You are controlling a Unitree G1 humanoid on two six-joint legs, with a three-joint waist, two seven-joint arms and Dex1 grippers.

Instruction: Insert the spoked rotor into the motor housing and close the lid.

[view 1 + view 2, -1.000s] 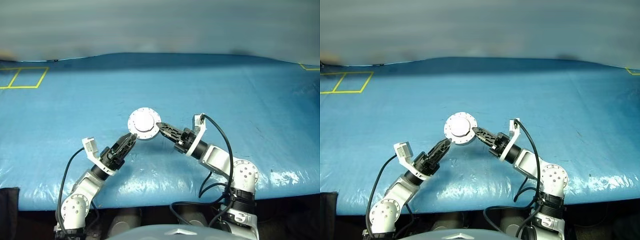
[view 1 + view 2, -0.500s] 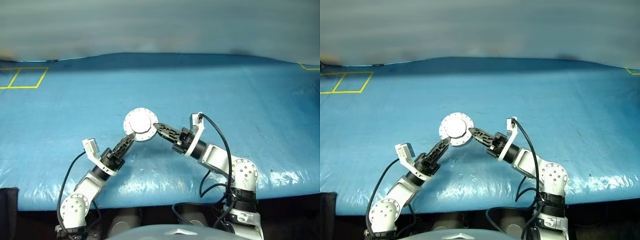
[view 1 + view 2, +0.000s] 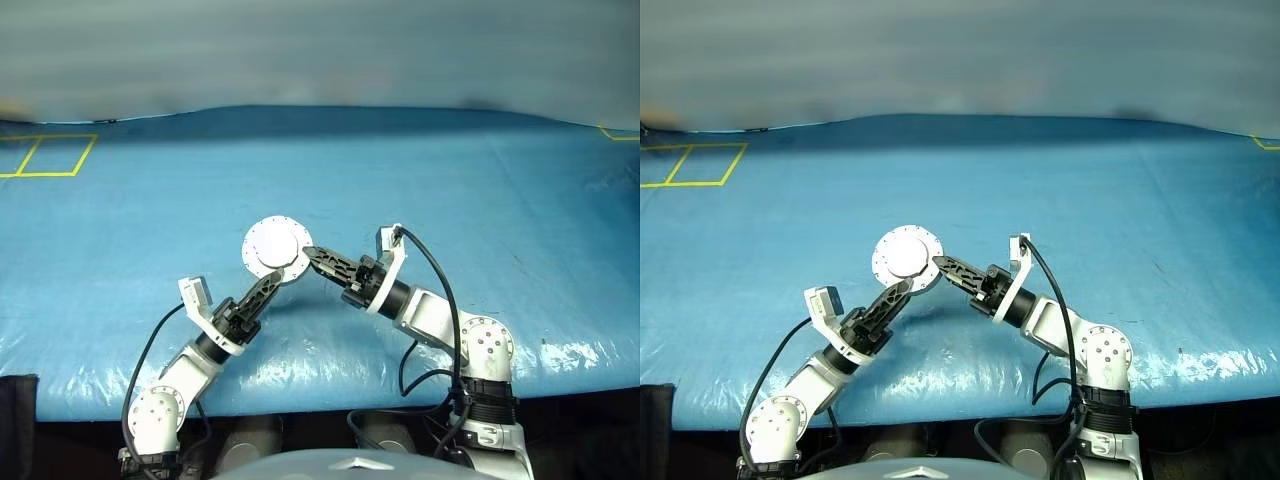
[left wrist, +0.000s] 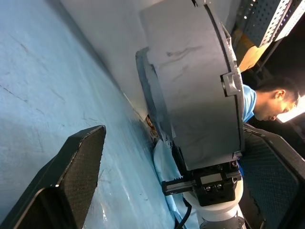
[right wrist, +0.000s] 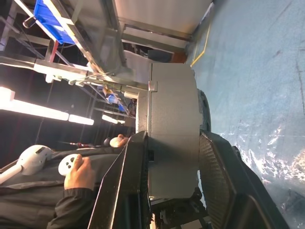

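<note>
The motor housing (image 3: 272, 247), a round silver body with small holes around its rim, hangs above the blue table with its pale flat face turned up towards my head. My right gripper (image 3: 308, 254) is shut on it from the right. In the right wrist view its thick grey wall (image 5: 171, 143) sits clamped between the two black fingers (image 5: 125, 191). My left gripper (image 3: 268, 285) stands open just below and left of the housing (image 4: 190, 95), not touching it. I cannot tell the lid apart from the housing. The spoked rotor is out of view.
A blue sheet (image 3: 480, 190) covers the table, with yellow tape squares (image 3: 45, 155) at the far left. A person (image 5: 71, 167) holding a white controller is to the side of the table, in front of metal shelving.
The right gripper has carried the housing slightly left. The left wrist has rolled, and its fingers now sit closer under the housing.
</note>
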